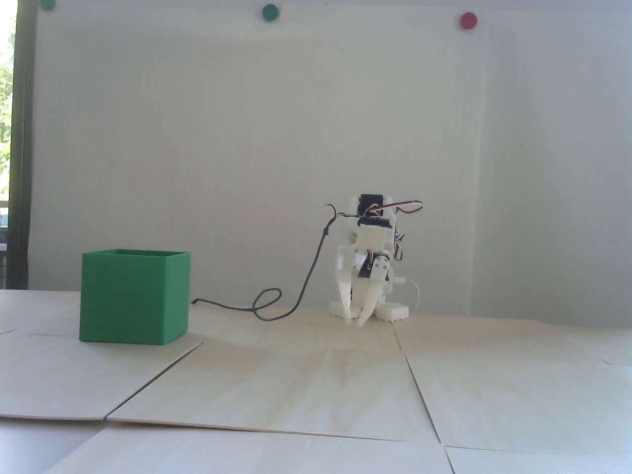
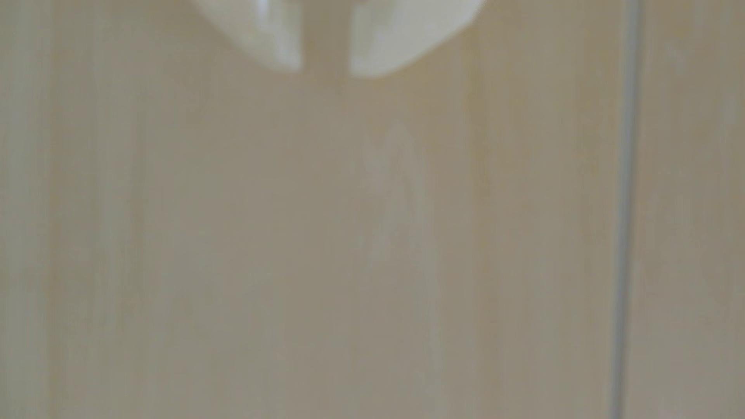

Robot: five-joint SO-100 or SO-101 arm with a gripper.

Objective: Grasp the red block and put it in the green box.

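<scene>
2 cameras cover the scene, and they share almost nothing. The fixed view takes in the whole setup: the white arm [image 1: 371, 256] folded low at the far edge of the wooden table [image 1: 316, 385], its gripper [image 1: 356, 323] pointing down with the tips at or just above the boards, and the green box [image 1: 134, 296] standing upright and open-topped well to the left of it. A thin dark cable [image 1: 306, 276] loops along the table between box and arm. On the white wall above sit 2 green dots [image 1: 270, 12] and 1 red dot [image 1: 467, 19].

The wrist view shows none of that, only blurred pale wood grain, a straight seam [image 2: 627, 201] between boards on the right, and the 2 white fingertips [image 2: 274, 36] entering from the top edge. Here the gripper [image 2: 325, 70] shows a narrow gap between its tips, slightly parted with nothing held.

The red block appears in neither view; whether it lies inside the box cannot be told.
</scene>
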